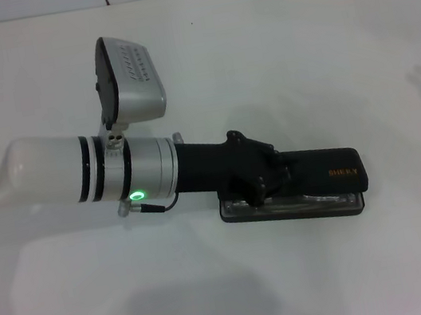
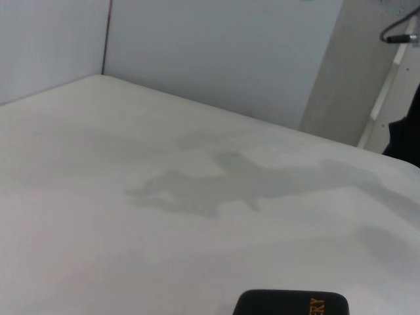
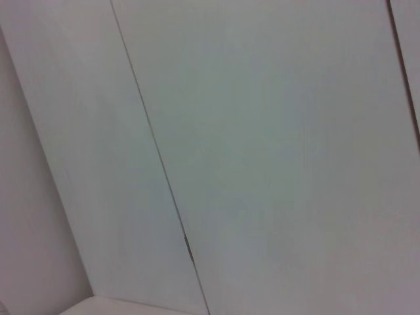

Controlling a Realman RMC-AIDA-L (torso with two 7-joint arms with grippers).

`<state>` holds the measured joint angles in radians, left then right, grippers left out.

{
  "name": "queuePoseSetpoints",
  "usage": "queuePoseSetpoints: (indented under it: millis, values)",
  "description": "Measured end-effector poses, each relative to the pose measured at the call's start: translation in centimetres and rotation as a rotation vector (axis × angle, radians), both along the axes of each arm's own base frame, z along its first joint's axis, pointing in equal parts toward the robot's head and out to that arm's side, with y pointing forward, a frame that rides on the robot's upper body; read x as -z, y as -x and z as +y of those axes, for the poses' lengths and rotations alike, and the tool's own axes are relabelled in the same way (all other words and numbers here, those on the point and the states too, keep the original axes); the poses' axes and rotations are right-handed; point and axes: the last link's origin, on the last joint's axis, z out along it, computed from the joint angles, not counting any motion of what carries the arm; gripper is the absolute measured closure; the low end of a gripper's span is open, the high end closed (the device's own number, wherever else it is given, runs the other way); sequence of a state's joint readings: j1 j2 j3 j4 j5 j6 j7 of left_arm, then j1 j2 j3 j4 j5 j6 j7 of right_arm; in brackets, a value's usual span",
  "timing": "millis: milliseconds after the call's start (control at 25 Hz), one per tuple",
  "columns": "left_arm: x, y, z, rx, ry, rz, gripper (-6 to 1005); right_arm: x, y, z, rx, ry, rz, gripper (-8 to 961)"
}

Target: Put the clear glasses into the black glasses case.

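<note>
**Left hand down on the glasses case**

Left hand (image 1: 266,174), at the end of the white and silver arm reaching in from the robot's left, sits directly on top of the black glasses case (image 1: 334,173). Its black body covers the near end of the case, and the fingers are hidden under it, so how far it is open, or whether it has hold of anything, cannot be told. A green light glows on the silver wrist ring (image 1: 137,195).

The case lies flat on the white surface (image 1: 301,69), somewhat right of centre in the head view, its length running left to right. The lid, with orange lettering near its far end, sits low over the base with a narrow gap showing along the front edge. Through that gap, pale glassy shapes that look like the clear glasses (image 1: 314,199) lie inside the base.

From the left wrist view, only the rounded black end of the lid with part of the orange lettering shows, held above the surface.

Nothing of the right hand appears; its wrist view faces only pale wall panels (image 3: 275,151).
</note>
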<state>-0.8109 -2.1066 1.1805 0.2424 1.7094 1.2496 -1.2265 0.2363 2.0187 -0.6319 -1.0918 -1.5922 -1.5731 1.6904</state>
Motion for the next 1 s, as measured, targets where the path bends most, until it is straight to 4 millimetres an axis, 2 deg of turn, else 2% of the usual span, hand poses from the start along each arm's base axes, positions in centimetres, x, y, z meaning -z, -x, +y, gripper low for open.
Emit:
queuePoseSetpoints:
  millis: [320,480,600,720,840,920,1000]
  values:
    - [0.0,0.3,-0.7,0.017,0.018,-0.008,707,0.1,0.2,0.1,-0.009,0.007,0.001,734]
    - [-1.0,-0.5,-1.6,0.069,0.039,-0.112,697,0.2,0.3,-0.1,-0.023,0.020,0.003,728]
    - [-3.1,-2.1,-1.7,0.080,0.059,-0.244,690,0.3,0.4,-1.0,-0.070,0.048,-0.017,724]
    - [-6.5,-3.6,-2.2,0.097,0.122,-0.340,683,1.2,1.3,-2.4,-0.210,0.126,-0.052,720]
    - [-10.2,-3.5,-4.1,0.188,0.134,-0.384,676,3.4,2.7,-3.1,-0.352,0.219,-0.032,716]
    - [-12.7,-2.7,-5.5,0.261,0.076,-0.408,607,4.9,3.6,-3.5,-0.419,0.283,-0.028,684]
    - [-14.1,-2.0,-6.0,0.256,0.040,-0.399,537,6.1,4.2,-3.7,-0.461,0.341,-0.036,621]
